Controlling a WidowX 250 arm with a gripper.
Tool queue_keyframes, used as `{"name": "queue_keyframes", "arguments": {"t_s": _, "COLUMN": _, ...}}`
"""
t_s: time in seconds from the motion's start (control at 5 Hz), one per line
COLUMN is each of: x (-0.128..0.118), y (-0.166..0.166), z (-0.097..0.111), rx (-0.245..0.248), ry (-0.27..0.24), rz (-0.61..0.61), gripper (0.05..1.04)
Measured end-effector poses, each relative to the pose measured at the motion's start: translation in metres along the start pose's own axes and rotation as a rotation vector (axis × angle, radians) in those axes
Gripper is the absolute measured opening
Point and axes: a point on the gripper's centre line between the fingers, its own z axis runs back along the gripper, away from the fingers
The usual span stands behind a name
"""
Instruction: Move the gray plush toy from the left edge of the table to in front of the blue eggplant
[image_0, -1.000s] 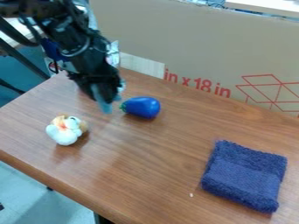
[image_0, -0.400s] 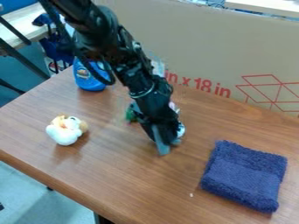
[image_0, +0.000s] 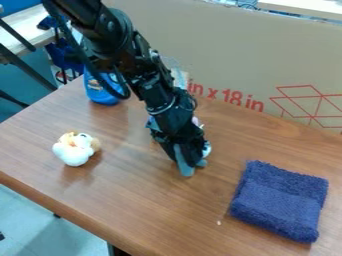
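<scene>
The black gripper (image_0: 190, 161) hangs low over the middle of the wooden table (image_0: 127, 200), left of the folded dark blue towel (image_0: 279, 200). I cannot tell whether it holds anything. A bit of blue (image_0: 151, 121) peeks out at the arm's left edge, and the arm covers most of the area around it. Farther left, a small white and tan plush toy (image_0: 75, 149) lies on the table, apart from the gripper.
A blue bottle (image_0: 101, 90) stands at the table's back left, close to the arm. Along the back edge rises a large cardboard panel (image_0: 247, 65) with red print. The table's front edge runs diagonally at lower left.
The arm has swung right and toward the front, uncovering the blue bottle and covering where the blue eggplant lay. Since the latest earlier frame it has barely shifted. Plush toy and towel are unmoved.
</scene>
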Motion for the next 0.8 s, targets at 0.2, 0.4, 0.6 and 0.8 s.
{"name": "queue_keyframes", "arguments": {"t_s": 0.2, "x": -0.007, "y": -0.002, "z": 0.007, "rx": -0.004, "ry": -0.007, "rz": 0.020, "gripper": 0.832}}
{"name": "queue_keyframes", "arguments": {"t_s": 0.4, "x": -0.002, "y": -0.003, "z": 0.017, "rx": 0.003, "ry": -0.038, "rz": 0.015, "gripper": 1.005}}
{"name": "queue_keyframes", "arguments": {"t_s": 0.6, "x": 0.007, "y": -0.005, "z": 0.038, "rx": 0.022, "ry": -0.096, "rz": -0.002, "gripper": 1.004}}
{"name": "queue_keyframes", "arguments": {"t_s": 0.8, "x": 0.011, "y": -0.008, "z": 0.053, "rx": 0.045, "ry": -0.123, "rz": 0.006, "gripper": 1.002}}
